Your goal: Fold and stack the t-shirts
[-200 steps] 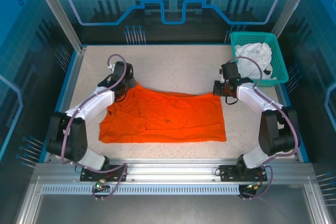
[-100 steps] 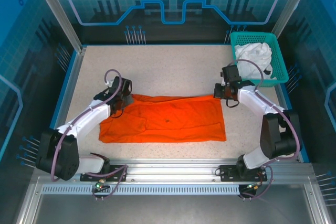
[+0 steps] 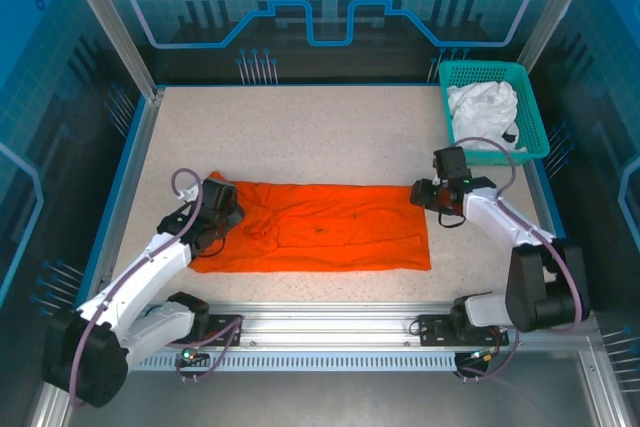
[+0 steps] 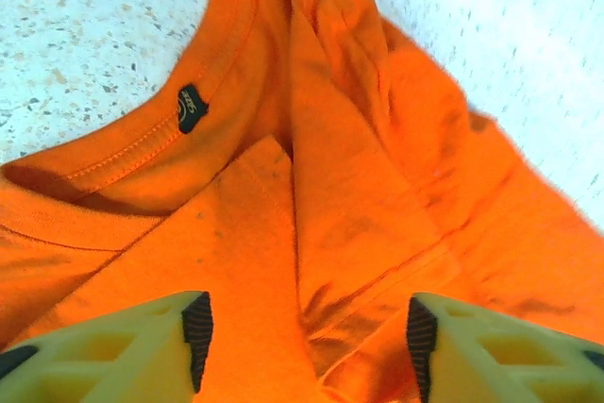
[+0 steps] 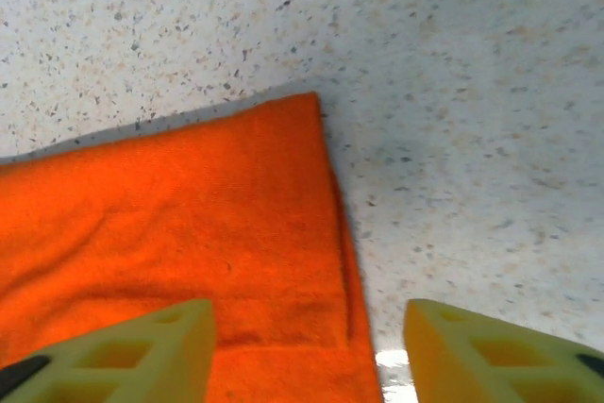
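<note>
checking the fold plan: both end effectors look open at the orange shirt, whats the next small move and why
Probably raise both clear. The left end effector and right end effector stand open, gripping nothing, and the orange t-shirt lies flat as a long band, ready for a crosswise fold.

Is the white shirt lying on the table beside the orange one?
No, the white t-shirt sits bunched inside the teal basket, apart from the orange t-shirt.
</note>
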